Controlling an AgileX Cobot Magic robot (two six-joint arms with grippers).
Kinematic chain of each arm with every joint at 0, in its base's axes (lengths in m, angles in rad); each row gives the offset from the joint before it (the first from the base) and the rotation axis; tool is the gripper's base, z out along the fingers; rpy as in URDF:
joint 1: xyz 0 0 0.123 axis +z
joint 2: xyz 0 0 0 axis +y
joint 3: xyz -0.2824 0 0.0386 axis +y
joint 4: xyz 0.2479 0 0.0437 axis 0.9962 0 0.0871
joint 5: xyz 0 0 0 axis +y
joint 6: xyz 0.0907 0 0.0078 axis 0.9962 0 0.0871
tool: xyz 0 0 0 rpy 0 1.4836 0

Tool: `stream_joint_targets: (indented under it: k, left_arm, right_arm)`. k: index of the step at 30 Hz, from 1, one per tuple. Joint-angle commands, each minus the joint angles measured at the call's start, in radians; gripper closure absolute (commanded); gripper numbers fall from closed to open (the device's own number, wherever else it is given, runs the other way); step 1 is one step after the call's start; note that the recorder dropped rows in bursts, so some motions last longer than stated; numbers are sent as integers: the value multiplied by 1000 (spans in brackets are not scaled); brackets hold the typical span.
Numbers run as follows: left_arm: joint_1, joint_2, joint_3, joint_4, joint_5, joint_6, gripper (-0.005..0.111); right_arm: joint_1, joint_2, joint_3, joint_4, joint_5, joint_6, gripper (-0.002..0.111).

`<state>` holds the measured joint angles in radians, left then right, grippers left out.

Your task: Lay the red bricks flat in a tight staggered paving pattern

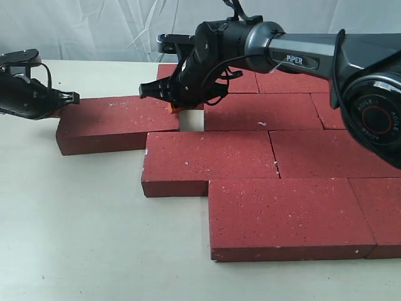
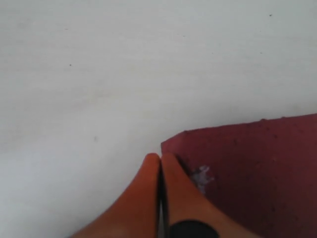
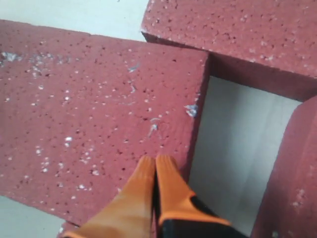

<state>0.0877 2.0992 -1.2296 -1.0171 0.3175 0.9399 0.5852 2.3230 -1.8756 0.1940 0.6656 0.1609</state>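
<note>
Lettering "PIPER" on right arm (image 1: pixel 313 45); left tool (image 2: pixel 159 158), right tool (image 3: pixel 155 161) clenched at red bricks (image 1: pixel 276 213).

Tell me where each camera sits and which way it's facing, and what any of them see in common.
Exterior view: off the arms, looking across the red bricks toward a white backdrop; left arm and right arm show.
Left wrist view: on the left arm, looking down past the shut left gripper at one brick corner and bare table.
Right wrist view: on the right arm, looking down past the shut right gripper at a brick end beside a gap.
Shared: the outlying brick appears in all three.
</note>
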Motion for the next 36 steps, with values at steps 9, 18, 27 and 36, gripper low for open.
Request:
stream_joint_targets:
  k: [9, 18, 27, 36]
  left_arm:
    - [12, 6, -6, 56, 71, -16, 107]
    - [38, 6, -6, 185, 161, -206, 107]
    - [31, -84, -6, 500, 158, -528, 107]
    - [-7, -189, -6, 930, 179, -934, 107]
  right_arm:
    - [-8, -112, -5, -72, 70, 1, 109]
    - [-19, -132, -5, -120, 141, 1, 109]
    - [-19, -132, -5, -118, 178, 1, 109]
    - [-19, -132, -5, -117, 218, 1, 109]
